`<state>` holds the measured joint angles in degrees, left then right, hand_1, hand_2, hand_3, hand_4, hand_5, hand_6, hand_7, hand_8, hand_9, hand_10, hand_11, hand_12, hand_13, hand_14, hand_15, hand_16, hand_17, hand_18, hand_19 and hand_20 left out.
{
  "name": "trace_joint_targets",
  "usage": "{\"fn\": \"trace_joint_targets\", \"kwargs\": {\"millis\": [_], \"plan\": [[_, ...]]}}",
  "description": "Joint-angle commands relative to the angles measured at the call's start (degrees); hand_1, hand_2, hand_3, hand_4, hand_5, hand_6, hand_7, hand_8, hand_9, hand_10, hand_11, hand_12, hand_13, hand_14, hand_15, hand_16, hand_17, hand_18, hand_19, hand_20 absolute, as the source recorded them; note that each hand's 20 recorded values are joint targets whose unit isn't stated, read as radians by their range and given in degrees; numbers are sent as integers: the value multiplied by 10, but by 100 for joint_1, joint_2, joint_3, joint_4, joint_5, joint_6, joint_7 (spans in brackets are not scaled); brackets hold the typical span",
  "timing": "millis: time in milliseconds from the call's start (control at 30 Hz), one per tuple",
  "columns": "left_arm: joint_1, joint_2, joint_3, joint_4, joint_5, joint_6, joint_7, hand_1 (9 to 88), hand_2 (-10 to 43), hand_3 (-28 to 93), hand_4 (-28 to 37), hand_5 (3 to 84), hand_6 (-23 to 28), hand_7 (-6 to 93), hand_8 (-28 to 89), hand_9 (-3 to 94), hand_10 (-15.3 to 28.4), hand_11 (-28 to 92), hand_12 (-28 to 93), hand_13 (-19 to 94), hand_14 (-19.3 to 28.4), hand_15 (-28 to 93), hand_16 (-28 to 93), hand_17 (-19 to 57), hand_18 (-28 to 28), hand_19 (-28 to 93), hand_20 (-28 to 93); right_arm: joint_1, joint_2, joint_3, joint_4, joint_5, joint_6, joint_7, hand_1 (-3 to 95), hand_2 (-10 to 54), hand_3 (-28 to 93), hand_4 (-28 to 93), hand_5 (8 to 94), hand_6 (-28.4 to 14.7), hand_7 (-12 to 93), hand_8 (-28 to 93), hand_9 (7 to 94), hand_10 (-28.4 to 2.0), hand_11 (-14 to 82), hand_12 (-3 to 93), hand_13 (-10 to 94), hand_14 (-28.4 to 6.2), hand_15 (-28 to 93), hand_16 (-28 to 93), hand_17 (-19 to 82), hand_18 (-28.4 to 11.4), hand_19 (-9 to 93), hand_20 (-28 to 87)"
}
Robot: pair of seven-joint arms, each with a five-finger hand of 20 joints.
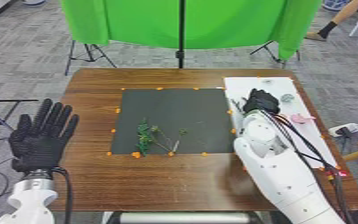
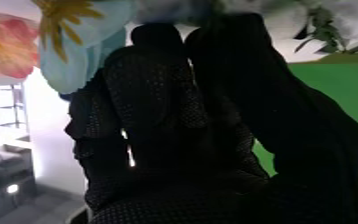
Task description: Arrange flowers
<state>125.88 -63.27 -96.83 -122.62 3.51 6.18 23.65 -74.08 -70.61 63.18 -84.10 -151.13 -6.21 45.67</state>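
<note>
Flowers (image 1: pixel 287 98) and cut stems are spread over the counter (image 1: pixel 149 192). At the left, the left hand (image 1: pixel 39 142) is wide, fingers straight, beside the dark mat (image 1: pixel 175 107). On the mat lie a leafy green sprig (image 1: pixel 143 136) and thin stems; lying so close, they could tangle or be dragged together if one is pulled. Farther right, the right hand (image 1: pixel 262 101) is over the white board (image 1: pixel 238 86); I can't tell whether it holds anything. A blue bloom (image 2: pixel 88 47) is right by it, so a careless close could crush petals. Rightmost, black cables (image 1: pixel 310 142) near the pink flower (image 1: pixel 301 118) might sweep it aside.
</note>
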Motion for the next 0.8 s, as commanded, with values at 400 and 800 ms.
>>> {"fn": "trace_joint_targets", "kwargs": {"millis": [400, 800], "plan": [[26, -79, 31, 67, 12, 5, -135, 327, 47, 786, -282, 461, 91, 92, -95, 418, 148, 176, 83, 325, 153, 285, -64, -66, 141, 354, 116, -609, -66, -112, 271, 196, 523, -68, 648, -95, 773, -282, 611, -3, 771, 79, 909, -72, 144, 399, 901, -13, 505, 436, 462, -247, 900, 257], [233, -84, -71, -21, -36, 19, -62, 312, 66, 785, -282, 461, 92, 91, -95, 417, 149, 177, 83, 324, 155, 289, -64, -67, 142, 356, 119, -861, 148, -7, -1158, 1470, 1186, 504, 624, -95, 831, -283, 659, -9, 753, 107, 918, -73, 150, 412, 906, -27, 568, 399, 472, -256, 899, 262]]}}
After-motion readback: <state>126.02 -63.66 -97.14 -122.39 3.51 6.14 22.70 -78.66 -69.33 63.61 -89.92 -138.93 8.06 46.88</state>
